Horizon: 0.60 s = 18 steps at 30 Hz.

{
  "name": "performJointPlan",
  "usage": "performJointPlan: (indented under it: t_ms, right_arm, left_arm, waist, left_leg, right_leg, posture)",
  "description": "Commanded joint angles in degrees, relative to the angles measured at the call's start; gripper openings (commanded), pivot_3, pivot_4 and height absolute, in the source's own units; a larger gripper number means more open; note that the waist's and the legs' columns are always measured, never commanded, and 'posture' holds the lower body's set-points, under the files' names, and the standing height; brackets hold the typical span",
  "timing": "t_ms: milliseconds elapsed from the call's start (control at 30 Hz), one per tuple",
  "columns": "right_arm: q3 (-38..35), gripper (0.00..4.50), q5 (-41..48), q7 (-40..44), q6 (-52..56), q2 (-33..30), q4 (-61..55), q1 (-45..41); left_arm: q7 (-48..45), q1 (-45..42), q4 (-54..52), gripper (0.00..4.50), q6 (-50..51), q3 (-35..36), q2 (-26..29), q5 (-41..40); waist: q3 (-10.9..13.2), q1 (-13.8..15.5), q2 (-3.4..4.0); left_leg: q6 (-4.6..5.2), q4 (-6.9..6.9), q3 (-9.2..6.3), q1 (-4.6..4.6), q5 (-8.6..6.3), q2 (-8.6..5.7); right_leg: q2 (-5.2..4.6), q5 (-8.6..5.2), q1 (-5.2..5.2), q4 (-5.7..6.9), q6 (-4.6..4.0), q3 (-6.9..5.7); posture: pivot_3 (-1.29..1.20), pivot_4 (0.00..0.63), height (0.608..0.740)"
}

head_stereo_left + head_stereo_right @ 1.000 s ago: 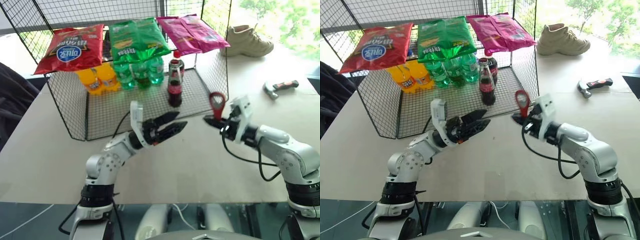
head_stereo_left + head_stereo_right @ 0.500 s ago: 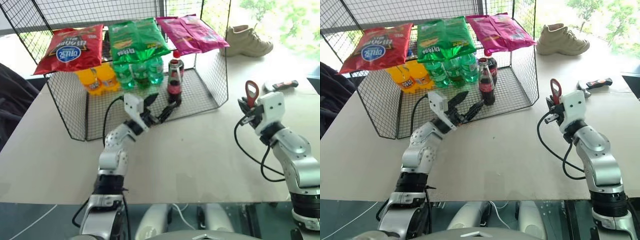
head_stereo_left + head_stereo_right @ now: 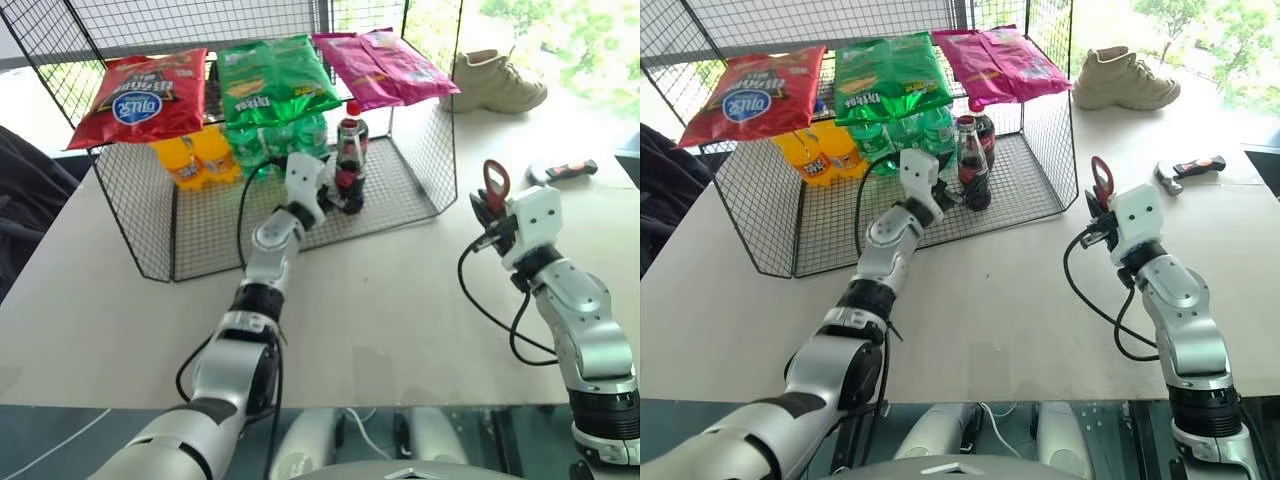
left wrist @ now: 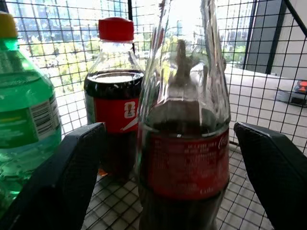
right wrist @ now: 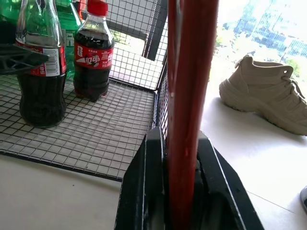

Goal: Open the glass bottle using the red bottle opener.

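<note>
The glass bottle (image 4: 184,143) stands on the wire rack's floor (image 3: 200,225), beside a plastic cola bottle (image 4: 115,96). It is being bracketed by the released left end effector (image 3: 335,195), fingers either side, untouched. The red bottle opener (image 3: 494,185) is held upright in the clenched right end effector (image 3: 490,212), well right. Next, closure on the bottle's body is judged necessary. Since a second ago, the left end effector has been advanced into the rack, and the opener withdrawn rightward.

Bright backlit daylight, window glare, sharp focus
</note>
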Motion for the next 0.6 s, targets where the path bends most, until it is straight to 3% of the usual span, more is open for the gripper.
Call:
performJointPlan:
  t_ms: [33, 333, 367, 400, 467, 600]
  right_arm:
    - [-0.75, 0.00, -0.56, -0.66, -1.12, 0.37, -3.51, 0.37]
    - [-0.35, 0.00, -2.05, -1.35, -1.40, 1.60, -4.55, 1.66]
    - [-0.38, 0.00, -2.16, -1.34, -1.40, 1.70, -4.65, 1.75]
    - [-0.41, 0.00, -2.27, -1.31, -1.41, 1.78, -4.67, 1.78]
    - [-0.62, 0.00, -2.48, -1.29, -1.53, 1.88, -4.56, 1.82]
    - [-1.01, 0.00, -2.59, -1.04, -1.84, 1.83, -3.91, 1.31]
  left_arm:
    - [-0.97, -4.15, 5.94, 4.44, -3.35, 0.75, -0.58, 0.40]
    - [1.46, -11.13, 15.79, 4.44, -5.55, 1.44, -1.85, 1.82]
    - [1.47, -11.23, 16.08, 3.92, -5.63, 1.56, -1.93, 1.79]
    - [1.46, -11.29, 16.29, 3.78, -5.73, 1.66, -1.97, 1.78]
    - [0.54, -11.08, 16.13, 2.70, -5.66, 2.01, -2.19, 1.50]
    - [-2.05, -9.37, 13.73, 2.54, -5.41, 2.01, -2.16, 1.10]
  waist:
    - [0.00, -0.10, 0.00]
    - [0.00, -0.10, -0.01]
    - [0.00, -0.10, -0.01]
    - [0.00, -0.10, -0.01]
    - [0.00, -0.12, -0.01]
    - [0.00, -0.05, -0.01]
  left_leg:
    - [0.00, 0.00, 0.00, 0.00, 0.00, 0.00]
    - [0.01, 0.08, 0.02, 0.00, 0.00, -0.01]
    - [0.01, 0.08, 0.02, 0.00, 0.00, -0.01]
    - [0.01, 0.08, 0.02, 0.00, 0.00, -0.01]
    - [0.01, 0.08, 0.03, 0.00, 0.01, -0.01]
    - [0.01, 0.12, 0.02, 0.00, 0.01, -0.02]
  right_leg:
    - [0.00, 0.00, 0.00, 0.00, 0.00, 0.00]
    - [0.02, 0.00, -0.02, 0.12, 0.01, 0.01]
    - [0.02, 0.00, -0.02, 0.13, 0.01, 0.01]
    - [0.02, 0.00, -0.02, 0.13, 0.01, 0.01]
    - [0.02, 0.00, -0.02, 0.13, 0.01, 0.02]
    - [0.02, 0.00, -0.02, 0.18, 0.01, 0.01]
  posture:
    - [0.00, 0.150, 0.740]
    - [0.00, 0.150, 0.740]
    - [0.00, 0.150, 0.740]
    - [0.00, 0.150, 0.740]
    - [0.00, 0.150, 0.740]
    - [0.00, 0.150, 0.740]
